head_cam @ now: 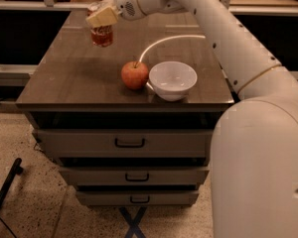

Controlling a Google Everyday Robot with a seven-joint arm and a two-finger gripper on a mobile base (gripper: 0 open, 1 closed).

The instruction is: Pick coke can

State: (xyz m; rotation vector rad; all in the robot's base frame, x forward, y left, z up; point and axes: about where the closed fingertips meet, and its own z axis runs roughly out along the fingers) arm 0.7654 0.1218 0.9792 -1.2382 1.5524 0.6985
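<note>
The coke can (102, 35) is a small red can with white lettering, at the far left of the dark table top (79, 78). My gripper (103, 18) is at the can's top, with its tan fingers (101, 16) shut on the can. The can hangs upright a little above the table surface. The can's silver top shows above the fingers. My white arm reaches in from the right, over the table.
A red apple (134, 75) sits near the table's front, touching a white bowl (172, 79) on its right. Several drawers (129, 143) are below the table top. A shelf with clutter stands behind the table.
</note>
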